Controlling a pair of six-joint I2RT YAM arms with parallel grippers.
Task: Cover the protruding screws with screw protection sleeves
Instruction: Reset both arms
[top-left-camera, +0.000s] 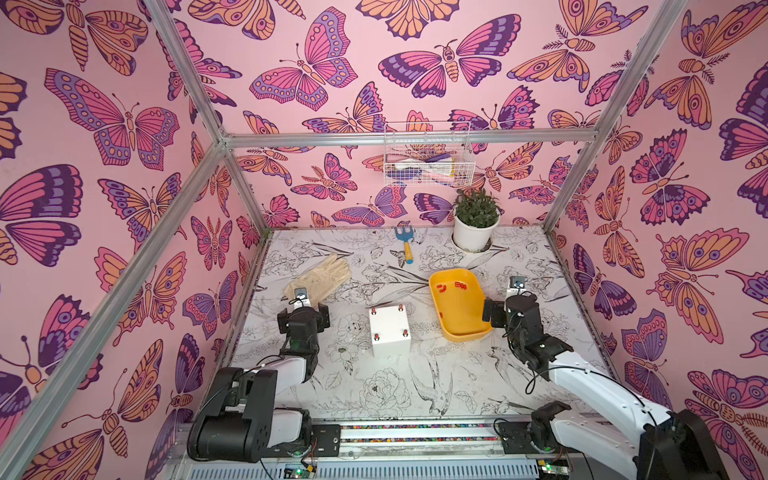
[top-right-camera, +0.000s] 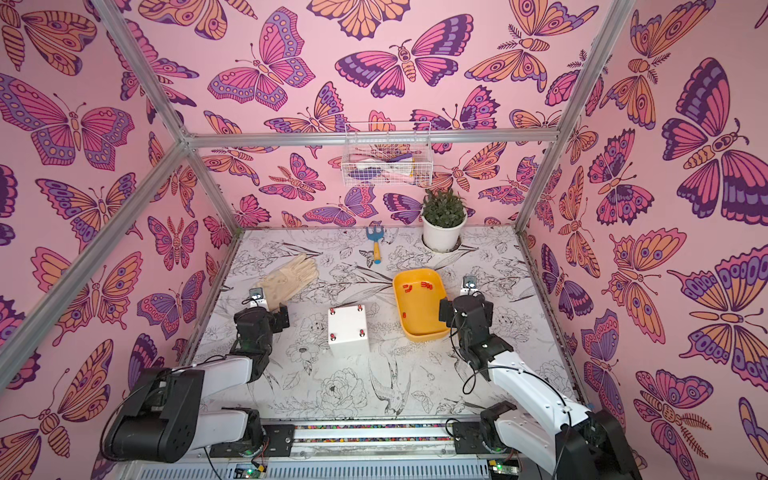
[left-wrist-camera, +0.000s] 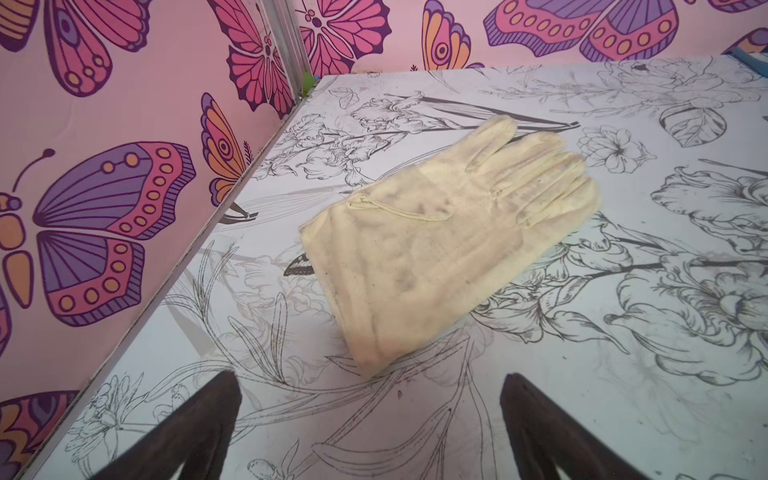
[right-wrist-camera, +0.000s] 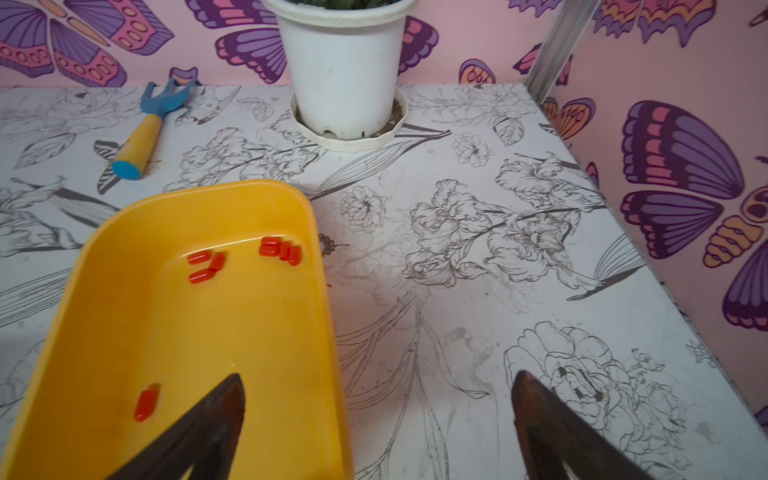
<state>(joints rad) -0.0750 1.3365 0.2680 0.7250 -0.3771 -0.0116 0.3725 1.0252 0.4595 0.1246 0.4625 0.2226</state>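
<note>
White box (top-left-camera: 389, 337) stands near the middle of the table (top-left-camera: 457, 374), between the two arms. A red screw protection sleeve (top-left-camera: 376, 336) caps each of its four top corners; the studs beneath cannot be made out. Loose sleeves (right-wrist-camera: 203, 266) lie in the yellow tray (right-wrist-camera: 124, 332), toward the table's right edge. Right gripper (right-wrist-camera: 378, 374) is spread wide and empty, one finger over the tray's near rim, the other over bare table. Left gripper (left-wrist-camera: 370, 376) is likewise agape and holds nothing, just short of the cream glove (left-wrist-camera: 449, 232) near the left edge.

In both top views: from high above the near edge, looking down over the flower-printed tabletop (top-left-camera: 457, 374). Left wrist: low, close, facing the cream fabric glove (left-wrist-camera: 436, 257). Right wrist: low, close, facing the yellow plastic tray (right-wrist-camera: 249, 324). Both shared with the top views.
</note>
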